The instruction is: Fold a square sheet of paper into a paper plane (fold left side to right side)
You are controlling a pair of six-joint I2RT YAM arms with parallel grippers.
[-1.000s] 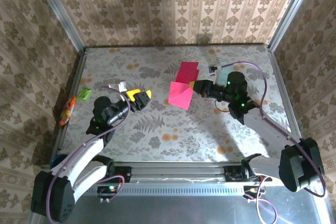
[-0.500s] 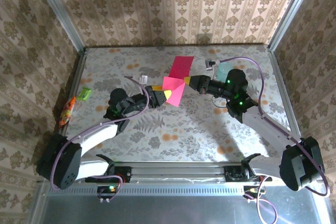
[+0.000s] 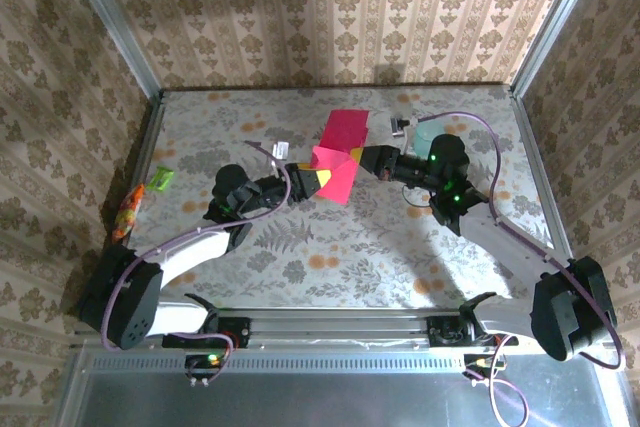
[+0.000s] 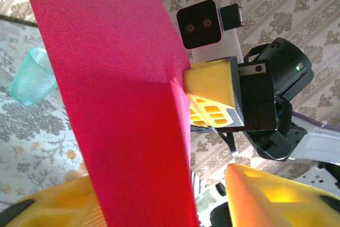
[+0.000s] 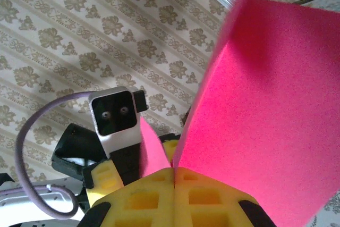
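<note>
While right hand (image 3: 361, 159) pinches the square sheet of paper (image 3: 346, 132) aloft, left hand (image 3: 308, 179) spread astride its edge.

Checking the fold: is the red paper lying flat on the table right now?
No, the red paper stands up in the air, pinched in the right gripper, with the wall behind it.
</note>
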